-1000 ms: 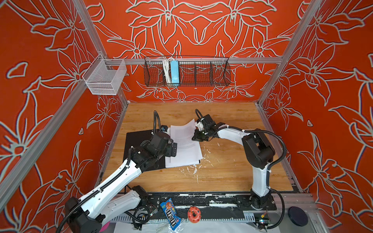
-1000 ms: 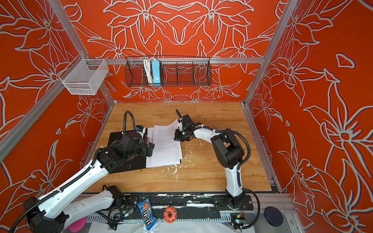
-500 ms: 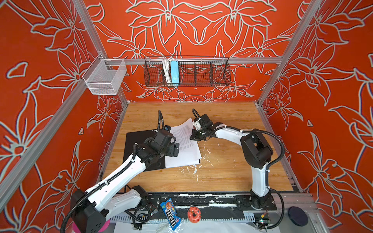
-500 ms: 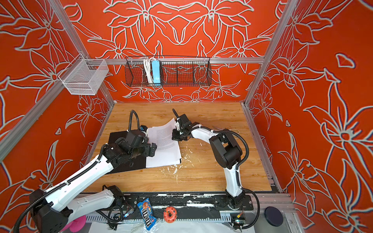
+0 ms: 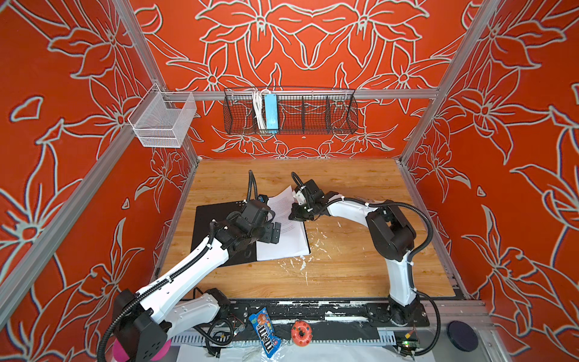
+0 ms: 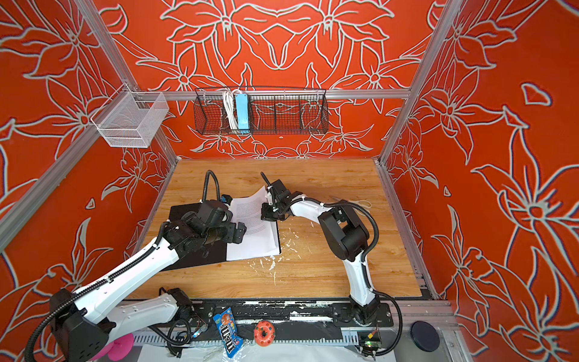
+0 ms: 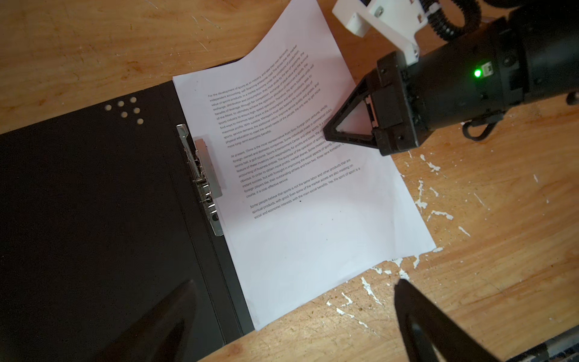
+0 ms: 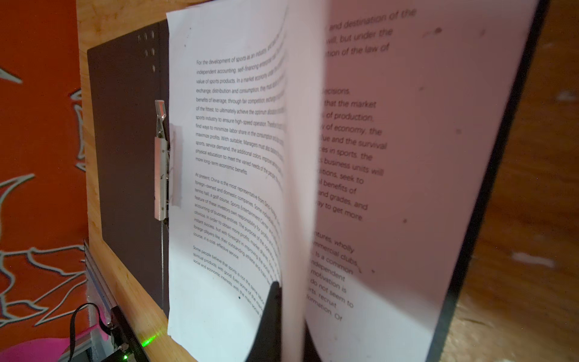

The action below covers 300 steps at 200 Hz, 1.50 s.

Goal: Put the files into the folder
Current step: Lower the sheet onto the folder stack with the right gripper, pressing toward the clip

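Your papers [image 5: 282,241] lie on the open folder [image 5: 216,219] just beside its metal clip [image 7: 200,175], the right gripper [image 5: 296,216] clamped on the top sheet [image 7: 297,225] at its lifted edge, the left gripper [image 5: 273,233] spread wide above the folder, so filing looks underway, and next you'd need to lay that sheet flat.

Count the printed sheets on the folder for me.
2 visible: the top sheet, bowed up and pinched by the shut right gripper, and a lower sheet lying flat beneath it on the open folder. More may be hidden underneath.
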Motion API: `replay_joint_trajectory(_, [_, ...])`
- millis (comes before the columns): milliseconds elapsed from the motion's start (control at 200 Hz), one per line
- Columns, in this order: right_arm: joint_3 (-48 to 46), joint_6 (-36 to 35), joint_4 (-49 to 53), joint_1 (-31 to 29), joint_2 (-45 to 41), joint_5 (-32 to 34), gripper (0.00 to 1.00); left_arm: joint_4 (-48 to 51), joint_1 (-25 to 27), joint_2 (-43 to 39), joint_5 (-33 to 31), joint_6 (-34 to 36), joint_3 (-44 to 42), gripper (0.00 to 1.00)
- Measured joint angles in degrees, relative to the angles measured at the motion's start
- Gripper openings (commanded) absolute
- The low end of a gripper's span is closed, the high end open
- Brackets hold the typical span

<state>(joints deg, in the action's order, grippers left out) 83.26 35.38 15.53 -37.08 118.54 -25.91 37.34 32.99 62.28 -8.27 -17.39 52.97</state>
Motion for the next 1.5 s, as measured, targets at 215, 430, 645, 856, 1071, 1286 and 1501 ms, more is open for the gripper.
replay_joint_trajectory(215, [0.26,0.66,-0.02,-0.09,0.04,0.00,0.00,0.09,0.00,0.04,0.52,0.00,0.02,0.98])
replay_joint_trajectory(430, [0.26,1.31,0.00,-0.15,0.07,0.00,0.00,0.17,0.00,0.46,0.72,0.00,0.07,0.98])
replay_joint_trajectory(645, [0.26,1.68,-0.02,-0.37,0.07,0.00,0.00,0.37,-0.02,0.96,1.05,0.00,0.09,0.98])
replay_joint_trajectory(856, [0.39,2.14,0.00,-0.76,0.17,-0.02,0.00,0.55,-0.04,1.27,1.53,0.00,0.28,0.98])
replay_joint_trajectory(1071, [0.76,2.16,-0.07,-0.90,0.59,-0.02,0.00,0.72,-0.04,1.49,1.97,0.00,0.28,0.98])
replay_joint_trajectory(1286, [1.18,2.16,-0.09,-0.90,0.72,-0.02,0.00,0.76,-0.07,2.01,2.40,0.00,0.28,0.98])
replay_joint_trajectory(1501, [1.18,2.16,-0.02,-0.92,0.70,0.02,0.11,0.79,-0.31,2.32,3.13,0.00,0.31,0.98])
